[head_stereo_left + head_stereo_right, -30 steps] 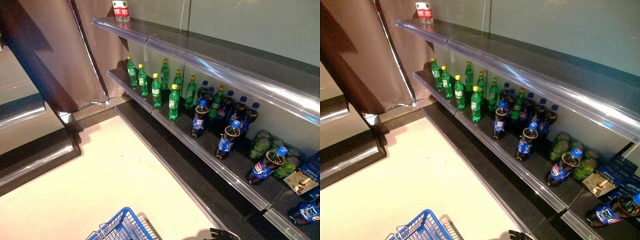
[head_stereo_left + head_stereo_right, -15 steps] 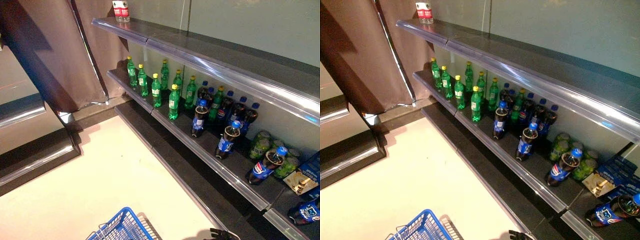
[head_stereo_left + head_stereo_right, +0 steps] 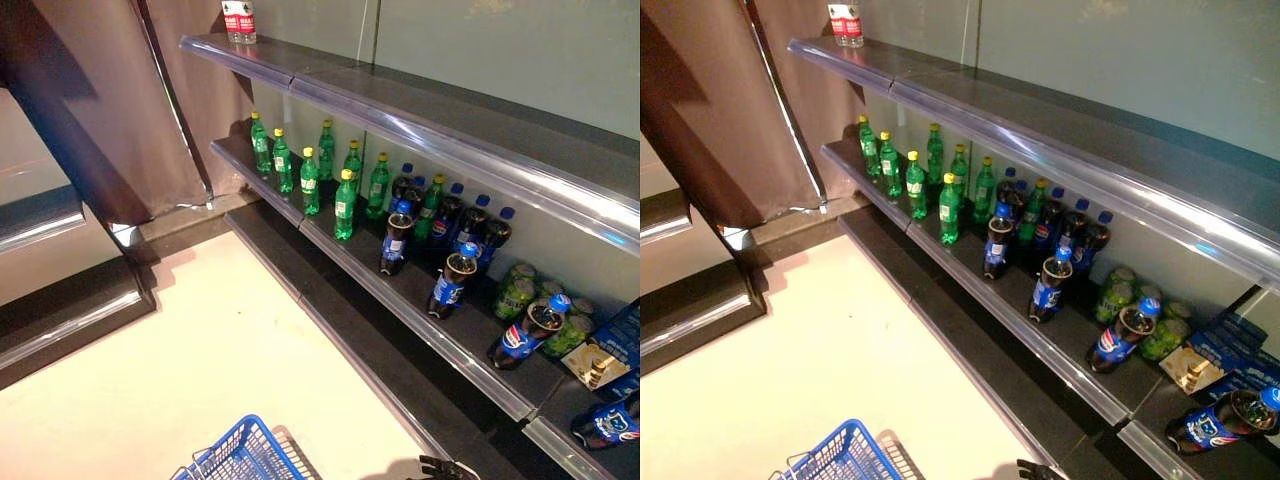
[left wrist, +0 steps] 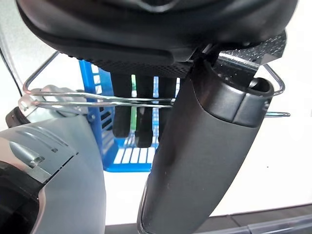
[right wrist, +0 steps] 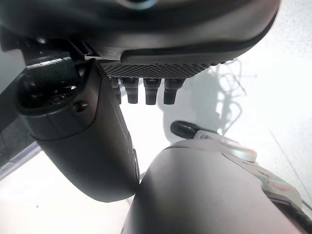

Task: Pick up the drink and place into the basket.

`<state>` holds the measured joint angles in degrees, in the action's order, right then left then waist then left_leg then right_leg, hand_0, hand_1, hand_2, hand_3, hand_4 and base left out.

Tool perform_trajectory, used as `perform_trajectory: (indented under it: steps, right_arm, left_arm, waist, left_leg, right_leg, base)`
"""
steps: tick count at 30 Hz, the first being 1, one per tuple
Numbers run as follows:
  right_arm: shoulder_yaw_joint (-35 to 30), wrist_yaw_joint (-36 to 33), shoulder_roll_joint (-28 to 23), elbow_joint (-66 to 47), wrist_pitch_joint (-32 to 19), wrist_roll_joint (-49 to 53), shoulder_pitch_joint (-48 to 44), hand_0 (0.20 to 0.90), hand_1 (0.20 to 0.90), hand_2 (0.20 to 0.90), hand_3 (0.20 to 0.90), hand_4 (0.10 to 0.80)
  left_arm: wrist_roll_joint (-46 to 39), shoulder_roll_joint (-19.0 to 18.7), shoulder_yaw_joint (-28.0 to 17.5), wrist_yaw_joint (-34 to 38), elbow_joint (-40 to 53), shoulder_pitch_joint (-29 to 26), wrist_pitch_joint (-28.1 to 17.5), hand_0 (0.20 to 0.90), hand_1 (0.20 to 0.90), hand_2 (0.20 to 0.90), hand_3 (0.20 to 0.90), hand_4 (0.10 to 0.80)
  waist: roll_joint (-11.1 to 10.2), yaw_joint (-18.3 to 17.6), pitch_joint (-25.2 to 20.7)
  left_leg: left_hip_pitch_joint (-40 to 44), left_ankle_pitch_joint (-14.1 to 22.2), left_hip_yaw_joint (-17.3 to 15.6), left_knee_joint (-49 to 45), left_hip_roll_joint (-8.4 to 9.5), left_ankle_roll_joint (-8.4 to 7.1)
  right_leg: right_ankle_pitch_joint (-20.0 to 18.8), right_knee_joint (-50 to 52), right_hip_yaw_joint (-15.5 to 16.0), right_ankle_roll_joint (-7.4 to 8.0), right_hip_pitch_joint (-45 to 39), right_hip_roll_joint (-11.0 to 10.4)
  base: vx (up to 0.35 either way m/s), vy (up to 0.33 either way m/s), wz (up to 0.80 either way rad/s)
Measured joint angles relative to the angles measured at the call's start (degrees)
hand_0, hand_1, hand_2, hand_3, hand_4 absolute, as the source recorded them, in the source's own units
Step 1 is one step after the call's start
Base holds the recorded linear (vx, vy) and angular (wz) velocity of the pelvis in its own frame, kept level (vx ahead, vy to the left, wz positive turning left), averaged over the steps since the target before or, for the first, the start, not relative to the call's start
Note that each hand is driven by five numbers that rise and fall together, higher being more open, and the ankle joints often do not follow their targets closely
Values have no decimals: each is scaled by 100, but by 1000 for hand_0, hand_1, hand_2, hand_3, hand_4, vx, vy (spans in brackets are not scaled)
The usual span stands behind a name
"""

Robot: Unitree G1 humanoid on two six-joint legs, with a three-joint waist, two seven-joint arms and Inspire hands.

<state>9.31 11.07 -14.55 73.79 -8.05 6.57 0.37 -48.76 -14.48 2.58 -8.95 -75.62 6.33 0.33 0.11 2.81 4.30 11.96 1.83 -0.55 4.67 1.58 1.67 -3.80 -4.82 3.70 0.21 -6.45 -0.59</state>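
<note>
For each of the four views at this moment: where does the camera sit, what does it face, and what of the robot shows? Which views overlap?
Left eye view: on the head, looking down at the shelf of green bottles and cola bottles; the blue basket sits at the bottom edge.
Right eye view: same scene, slightly offset; the right hand peeks in at the bottom edge.
Left wrist view: along the left hand, its fingers curled round the basket's wire handle.
Right wrist view: along the right hand, empty, floor beyond.
Shared: both eye views show shelf and basket; the left wrist view shares the basket.
</note>
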Motion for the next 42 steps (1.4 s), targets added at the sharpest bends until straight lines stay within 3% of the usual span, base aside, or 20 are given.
perform_trajectory:
  steps: [12, 15, 23, 30, 36, 42]
  right_arm:
    - [618, 7, 22, -509, -277, -302, -52, 900, 900, 900, 900, 800]
    - [965, 8, -100, -1482, -258, -249, -3, 900, 900, 900, 900, 800]
    - [955, -498, -657, -5200, -293, -110, 133, 900, 900, 900, 900, 800]
    - [71, -1149, -1095, -6919, -1121, -272, 300, 900, 900, 900, 900, 800]
    - [-730, -2126, -1408, -7365, -1840, -611, 339, 900, 900, 900, 900, 800]
    - [-1265, -3204, -1528, -7613, -2151, -776, 361, 900, 900, 900, 900, 800]
  left_arm:
    - [56, 19, -14, 91, 30, 2, -37, 300, 300, 300, 200, 100]
    - [60, 21, 43, 134, 146, 16, -24, 300, 300, 300, 200, 100]
    - [142, 68, 51, 247, 602, 187, 25, 300, 300, 300, 200, 100]
    - [176, 201, -330, 248, 597, 273, 13, 300, 300, 300, 200, 100]
    - [292, 272, -412, 244, 586, 285, 8, 300, 300, 300, 200, 100]
    - [449, 282, -557, 203, 577, 259, 8, 300, 300, 300, 200, 100]
  waist:
    - [2, 41, 1]
    - [-3, 40, 32]
    - [-2, 0, 64]
    - [18, -278, 114]
    - [34, -475, 136]
    - [63, -628, 143]
  left_leg:
    - [-6, -17, 59, 1, 3, 4]
    - [-24, -39, 112, 3, 12, 4]
    - [-120, -74, 177, 2, 51, 39]
    - [-157, -75, 77, 8, 115, 53]
    - [-153, -52, -237, 17, 110, 84]
    - [-215, -47, -543, 16, 79, 101]
  right_leg:
    - [3, -1, 59, 3, -19, -8]
    - [1, -4, 91, 3, -14, -19]
    - [3, 1, 173, 42, 61, -59]
    - [-38, 1, 0, 127, 169, -106]
    - [-83, 0, -275, 153, 287, -77]
    - [-190, -11, -606, 145, 473, 3]
  base:
    - [-6, -6, 2]
    - [-34, -17, 6]
    - [-31, 1, 6]
    - [-21, 31, -8]
    - [-14, 30, -27]
    - [-19, 33, -29]
